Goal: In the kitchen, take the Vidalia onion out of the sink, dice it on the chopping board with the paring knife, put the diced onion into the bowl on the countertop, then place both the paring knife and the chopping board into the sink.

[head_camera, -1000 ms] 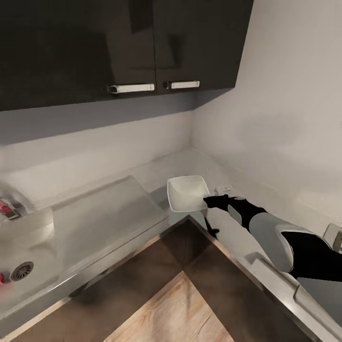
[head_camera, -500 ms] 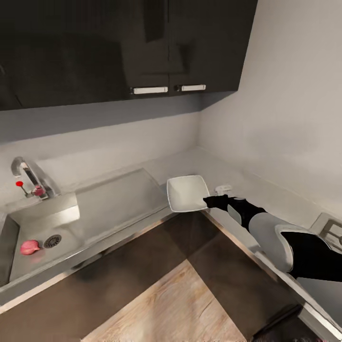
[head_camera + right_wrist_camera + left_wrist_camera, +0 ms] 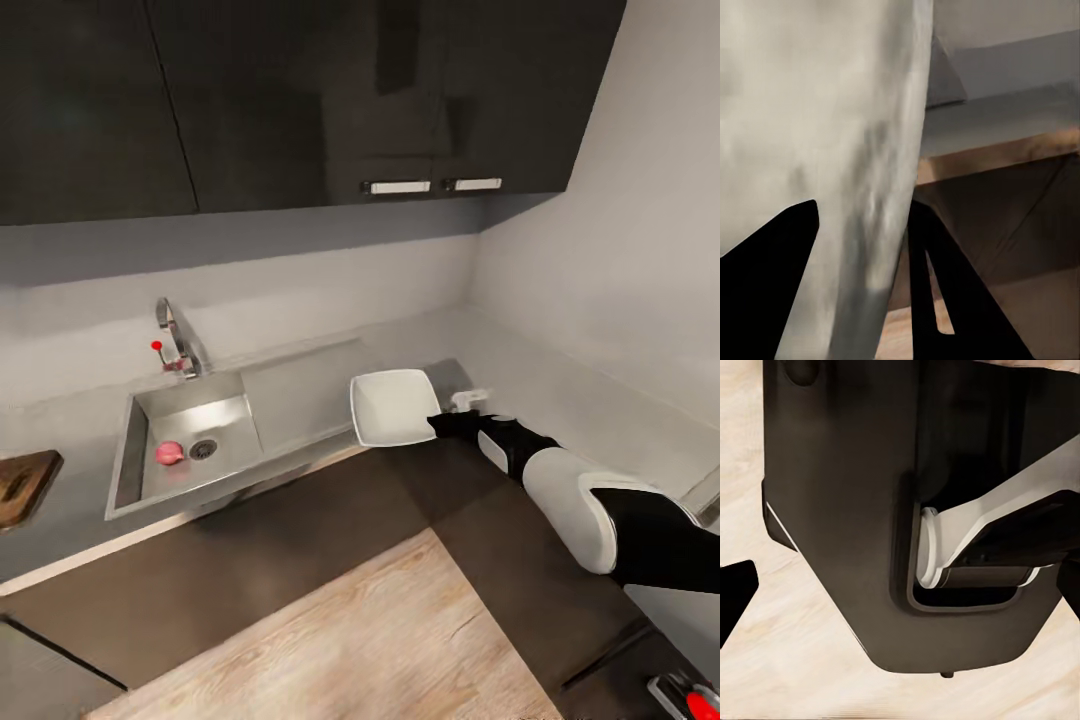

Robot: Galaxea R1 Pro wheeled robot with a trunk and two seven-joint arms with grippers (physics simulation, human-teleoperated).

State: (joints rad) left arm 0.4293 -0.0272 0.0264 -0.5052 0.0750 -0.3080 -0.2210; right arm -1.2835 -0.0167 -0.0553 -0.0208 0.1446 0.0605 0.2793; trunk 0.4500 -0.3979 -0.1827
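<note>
No writing is legible; the right end effector point(image 3: 437, 424) grips the empty white bowl point(image 3: 390, 406) by its rim above the floor, the Vidalia onion point(image 3: 168, 453) lies in the sink point(image 3: 215, 413) beside the drain, and the left end effector's state cannot be told

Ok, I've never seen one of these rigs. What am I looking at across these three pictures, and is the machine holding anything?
This is a simulated kitchen seen by a wheeled robot with two arms. The wide picture comes from a camera on its head. The other two come from cameras near each arm's tool. In the head view the right tool grips the white square bowl by its edge, held up in front of the countertop. The right wrist view shows that bowl close up between the dark fingers. The left wrist view looks down at the robot's own dark base over the wooden floor. In the sink, beside the drain, lies the pinkish Vidalia onion. A corner of the chopping board shows at the far left.
</note>
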